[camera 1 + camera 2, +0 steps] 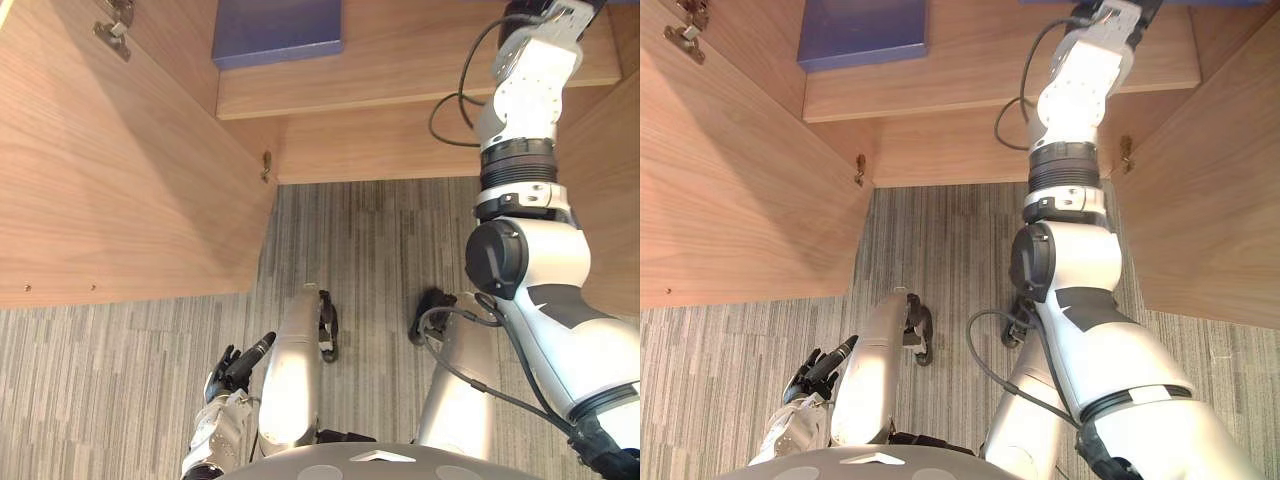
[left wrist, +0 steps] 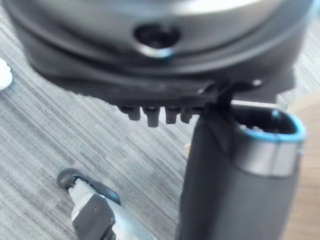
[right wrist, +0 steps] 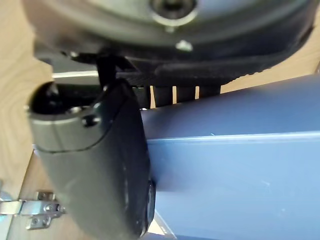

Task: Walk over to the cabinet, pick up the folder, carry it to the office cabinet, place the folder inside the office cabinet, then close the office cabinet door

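The blue folder [image 3: 235, 165] is inside the wooden office cabinet, whose shelf [image 1: 400, 70] runs across the top of the eye views. My right arm [image 1: 1080, 90] reaches up into the cabinet. My right hand [image 3: 95, 165] is shut on the folder: the thumb lies across its face and the fingers go behind its upper edge. My left hand [image 1: 232, 375] hangs low at my side over the floor with relaxed, straight fingers and holds nothing. Both cabinet doors stand open, the left door [image 1: 110, 170] and the right door [image 1: 1210, 200].
Another flat blue item [image 1: 277, 30] lies on the shelf at the cabinet's left side. Metal hinges [image 1: 112, 30] sit on the left door's inner face. Grey striped carpet [image 1: 370, 240] covers the floor in front of the cabinet, between the two open doors.
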Tool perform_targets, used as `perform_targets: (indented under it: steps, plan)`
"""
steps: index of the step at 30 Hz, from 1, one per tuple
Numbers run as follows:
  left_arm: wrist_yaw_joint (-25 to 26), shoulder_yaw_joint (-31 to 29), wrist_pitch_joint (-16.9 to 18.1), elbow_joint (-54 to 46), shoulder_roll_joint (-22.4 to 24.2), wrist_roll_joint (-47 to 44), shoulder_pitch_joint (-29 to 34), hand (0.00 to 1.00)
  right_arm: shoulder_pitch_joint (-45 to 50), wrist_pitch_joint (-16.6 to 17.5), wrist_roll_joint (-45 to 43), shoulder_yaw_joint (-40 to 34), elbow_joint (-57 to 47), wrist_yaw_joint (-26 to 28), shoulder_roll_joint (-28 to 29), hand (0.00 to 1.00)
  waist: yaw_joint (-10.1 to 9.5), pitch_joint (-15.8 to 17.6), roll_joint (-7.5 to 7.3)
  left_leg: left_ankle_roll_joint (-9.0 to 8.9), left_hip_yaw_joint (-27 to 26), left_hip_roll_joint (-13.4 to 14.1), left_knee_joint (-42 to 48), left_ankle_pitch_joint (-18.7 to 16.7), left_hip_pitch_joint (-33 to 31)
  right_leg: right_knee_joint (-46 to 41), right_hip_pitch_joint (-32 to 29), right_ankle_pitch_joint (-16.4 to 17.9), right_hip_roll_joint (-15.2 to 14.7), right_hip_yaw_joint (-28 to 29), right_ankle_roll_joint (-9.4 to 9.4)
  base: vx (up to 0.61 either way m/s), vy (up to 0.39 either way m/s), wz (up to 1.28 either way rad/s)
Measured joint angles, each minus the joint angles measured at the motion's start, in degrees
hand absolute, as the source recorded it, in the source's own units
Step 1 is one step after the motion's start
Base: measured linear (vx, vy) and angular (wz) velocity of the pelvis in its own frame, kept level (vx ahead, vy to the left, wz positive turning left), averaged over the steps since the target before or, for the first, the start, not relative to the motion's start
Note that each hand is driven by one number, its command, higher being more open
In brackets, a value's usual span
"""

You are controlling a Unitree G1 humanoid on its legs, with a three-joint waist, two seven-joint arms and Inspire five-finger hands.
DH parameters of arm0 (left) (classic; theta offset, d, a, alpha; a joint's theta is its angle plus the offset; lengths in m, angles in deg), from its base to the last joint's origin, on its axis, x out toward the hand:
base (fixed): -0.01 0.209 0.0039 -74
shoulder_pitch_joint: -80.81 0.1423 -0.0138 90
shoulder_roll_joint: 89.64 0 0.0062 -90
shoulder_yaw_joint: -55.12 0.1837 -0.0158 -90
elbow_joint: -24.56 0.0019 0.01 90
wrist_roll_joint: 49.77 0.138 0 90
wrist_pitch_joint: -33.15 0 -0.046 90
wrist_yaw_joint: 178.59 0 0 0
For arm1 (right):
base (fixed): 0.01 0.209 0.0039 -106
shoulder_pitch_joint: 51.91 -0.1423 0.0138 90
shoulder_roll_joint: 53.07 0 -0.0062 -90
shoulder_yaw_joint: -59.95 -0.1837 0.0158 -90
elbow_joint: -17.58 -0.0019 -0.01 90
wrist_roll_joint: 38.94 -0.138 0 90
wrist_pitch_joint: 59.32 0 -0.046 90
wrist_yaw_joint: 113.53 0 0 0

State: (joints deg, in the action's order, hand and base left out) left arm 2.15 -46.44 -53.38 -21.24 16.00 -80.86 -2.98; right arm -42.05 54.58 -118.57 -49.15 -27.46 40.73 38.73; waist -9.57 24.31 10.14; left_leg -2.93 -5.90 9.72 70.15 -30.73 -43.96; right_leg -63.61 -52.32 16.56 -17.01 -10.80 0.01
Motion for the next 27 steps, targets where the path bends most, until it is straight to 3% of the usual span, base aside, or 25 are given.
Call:
perform_targets:
  steps: [6,14,27]
  plan:
    - [-0.03,-0.14,0.01,0.03,0.07,-0.02,-0.14,1.00,-1.91,-1.98,0.58,2.17,2.14,-0.01,-3.26,0.00,-0.08,0.02,0.05,0.01,0.32,-0.26,0.04,-0.01,-0.72,-0.37,-0.60,0.13,-0.36,-0.22,-0.20,0.03,0.023,0.03]
    - [-0.16,-0.78,0.02,0.21,0.21,-0.05,-0.17,1.00,-2.87,-4.71,2.96,4.96,2.97,-0.04,-6.93,0.00,-0.27,0.66,1.70,0.41,0.70,-1.22,-0.17,0.30,-2.44,-0.35,-1.83,0.31,-1.52,-0.71,0.10,0.02,0.038,0.06]
    - [-0.41,-1.36,0.06,0.25,0.46,-0.20,-0.18,1.00,-4.59,-8.08,4.99,11.32,6.61,-0.02,-11.11,0.00,-0.93,1.00,2.23,0.50,0.95,-2.06,-0.92,0.82,-4.36,-0.35,-3.57,0.31,-2.68,-1.41,0.17,0.03,0.027,0.03]
